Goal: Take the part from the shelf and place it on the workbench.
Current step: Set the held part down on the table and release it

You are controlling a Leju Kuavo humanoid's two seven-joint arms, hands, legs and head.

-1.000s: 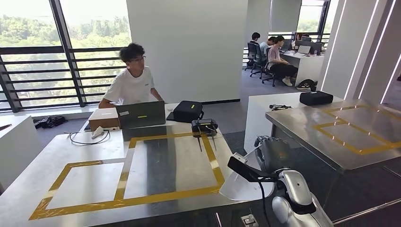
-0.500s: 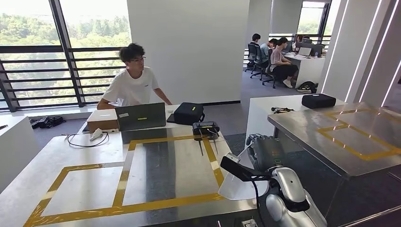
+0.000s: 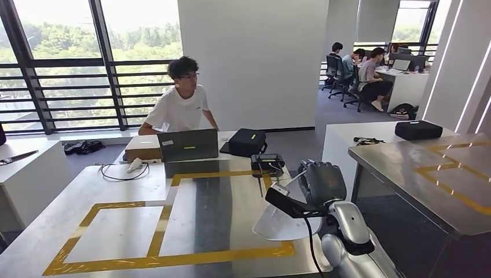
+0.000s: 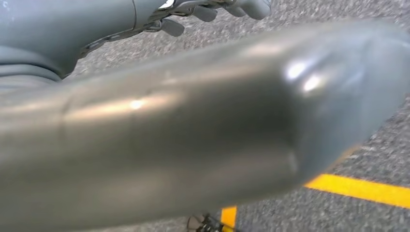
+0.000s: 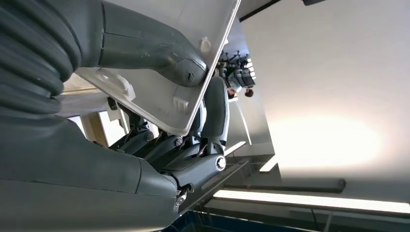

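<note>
step: carrying to bench | right robot hand [image 3: 321, 182] clamped on flat white plastic part [image 3: 278, 223] | steel bench with yellow tape [image 3: 191, 226] just beside | left robot hand [image 4: 212, 9]: grip unclear | next: lower part inside tape

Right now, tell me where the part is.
The part is held in the right hand. In the head view it hangs low and right of centre, over the near right corner of the workbench, by the yellow tape.
</note>
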